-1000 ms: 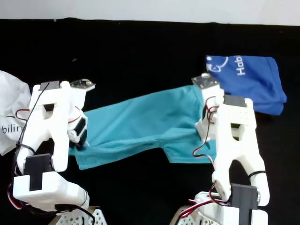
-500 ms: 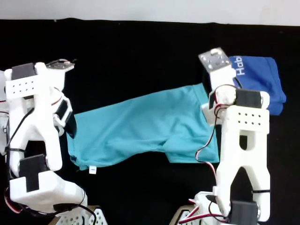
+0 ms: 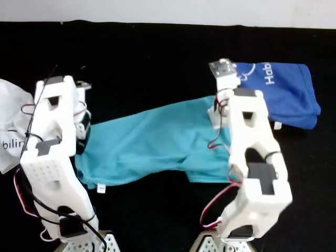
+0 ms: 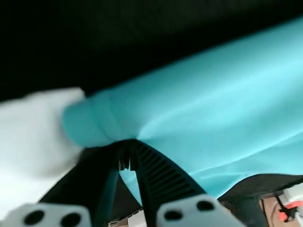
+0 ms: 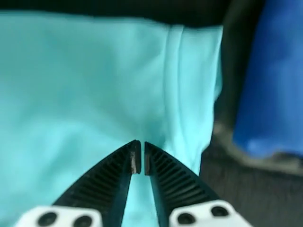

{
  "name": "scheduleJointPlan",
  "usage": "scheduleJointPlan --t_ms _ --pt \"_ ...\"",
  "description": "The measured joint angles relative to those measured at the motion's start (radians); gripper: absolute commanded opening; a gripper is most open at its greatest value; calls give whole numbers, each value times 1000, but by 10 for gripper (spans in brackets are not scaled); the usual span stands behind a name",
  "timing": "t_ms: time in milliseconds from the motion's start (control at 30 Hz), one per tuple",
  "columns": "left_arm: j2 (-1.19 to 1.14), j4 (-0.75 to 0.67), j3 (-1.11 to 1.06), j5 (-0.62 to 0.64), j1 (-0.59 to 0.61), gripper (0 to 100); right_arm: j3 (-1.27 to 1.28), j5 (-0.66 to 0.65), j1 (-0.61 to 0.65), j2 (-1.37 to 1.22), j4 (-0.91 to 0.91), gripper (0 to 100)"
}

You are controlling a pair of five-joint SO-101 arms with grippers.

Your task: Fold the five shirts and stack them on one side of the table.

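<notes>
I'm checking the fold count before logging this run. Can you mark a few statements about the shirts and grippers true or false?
1. The teal shirt lies spread across the middle of the table. True.
2. The blue shirt is spread out flat at the near left. False: it lies folded at the far right.
3. The left gripper is shut on an edge of the teal shirt. True.
4. The white shirt is stacked on the blue shirt. False: it lies at the left edge of the table, far from the blue one.
</notes>
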State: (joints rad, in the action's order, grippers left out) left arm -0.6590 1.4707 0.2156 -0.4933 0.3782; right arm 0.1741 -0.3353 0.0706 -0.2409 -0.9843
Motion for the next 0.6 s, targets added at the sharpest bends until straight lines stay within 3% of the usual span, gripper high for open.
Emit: scheduleJointPlan --t_ms 200,433,600 --pt "-278 20 488 0 52 9 -264 2 3 -244 15 22" --pt "-559 238 1103 28 51 9 -595 2 3 -408 -187 22" --pt "-589 292 1237 34 68 9 -787 2 2 -410 -377 22"
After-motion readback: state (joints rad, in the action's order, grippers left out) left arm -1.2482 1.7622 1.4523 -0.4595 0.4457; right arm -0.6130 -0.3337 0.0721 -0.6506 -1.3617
